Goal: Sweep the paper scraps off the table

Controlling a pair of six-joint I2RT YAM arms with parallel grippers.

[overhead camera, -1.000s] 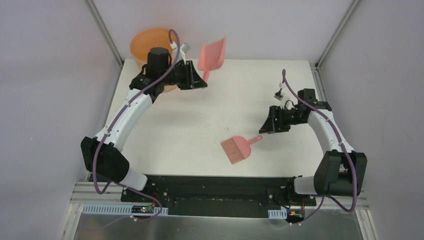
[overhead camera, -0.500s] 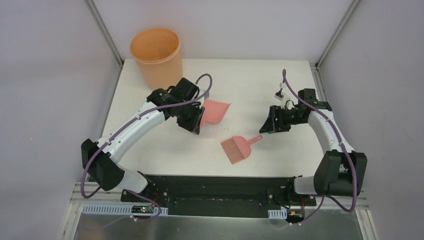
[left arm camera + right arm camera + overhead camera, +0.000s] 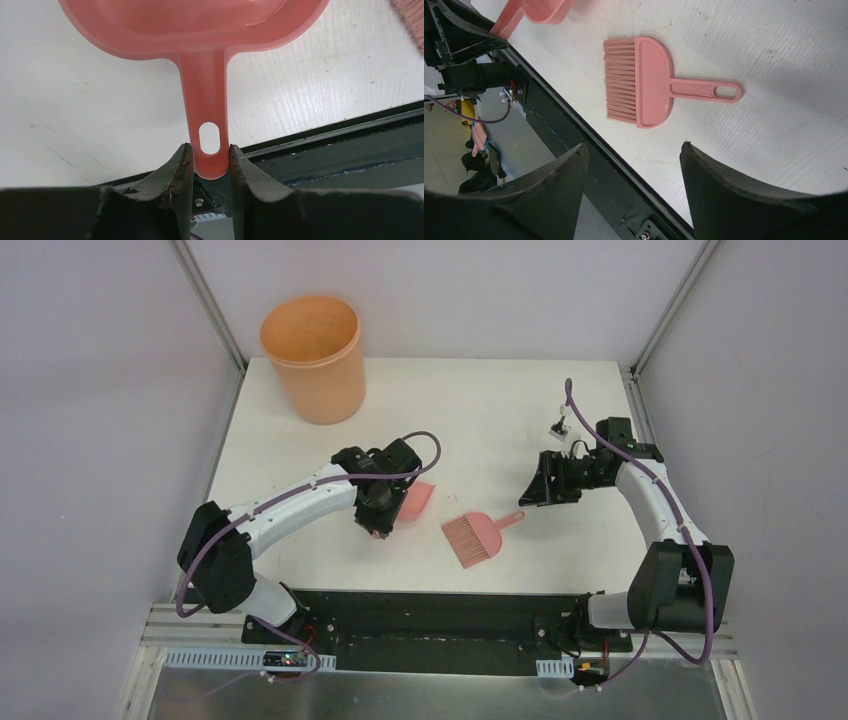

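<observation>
No paper scraps show on the white table in any view. My left gripper is shut on the handle end of the salmon-pink dustpan; from above the dustpan sits low over the table's middle, left of the hand brush. The brush lies flat on the table, bristles mainly toward the left; it also shows in the right wrist view. My right gripper is open and empty, above and right of the brush; from above this gripper hovers near the brush handle's tip.
An orange bucket stands upright at the table's back left corner. Metal frame posts rise at the back corners. The black front edge runs below the brush.
My left arm has swung the dustpan from up by the bucket down and forward to the table's middle, close to the brush. The right arm and the brush have not moved.
</observation>
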